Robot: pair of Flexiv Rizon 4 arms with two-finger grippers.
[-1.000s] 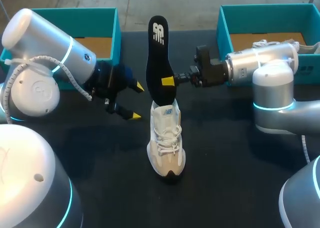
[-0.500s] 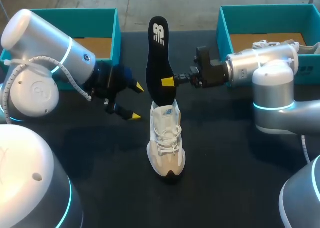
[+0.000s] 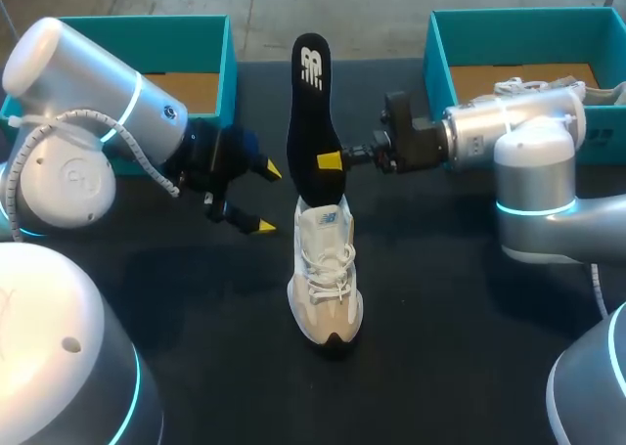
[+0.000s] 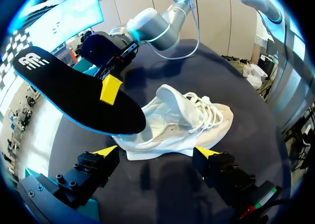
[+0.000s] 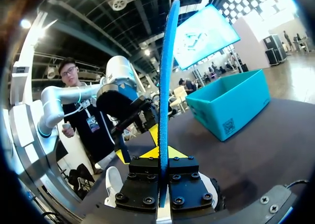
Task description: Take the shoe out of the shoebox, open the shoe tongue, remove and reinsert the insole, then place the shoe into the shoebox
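Insole (image 3: 311,122), black with a blue edge, slants, far end raised, over the middle of the table (image 3: 440,318), clamped near its lower end by the right gripper (image 3: 333,159), whose arm comes in from 3 o'clock. Its lower end meets the shoe's opening; whether it sits inside cannot be told. The white shoe (image 3: 326,269) lies at 6 o'clock of the insole, toe towards 6 o'clock, laces up. The left gripper (image 3: 267,199) hangs at 9 o'clock of the insole, fingers spread apart and holding nothing.

From the left wrist, the shoe (image 4: 182,123) lies ahead of the parted left gripper (image 4: 156,152), with the insole (image 4: 74,93) slanting over its heel and the right gripper (image 4: 110,88) pinching it.

From the right wrist, the insole (image 5: 166,86) shows edge-on, rising from the right gripper (image 5: 160,152), both fingers pressed on it; the left gripper (image 5: 138,144) is beyond.

Teal boxes sit at 10 o'clock (image 3: 210,34) and 2 o'clock (image 3: 435,44) of the table.
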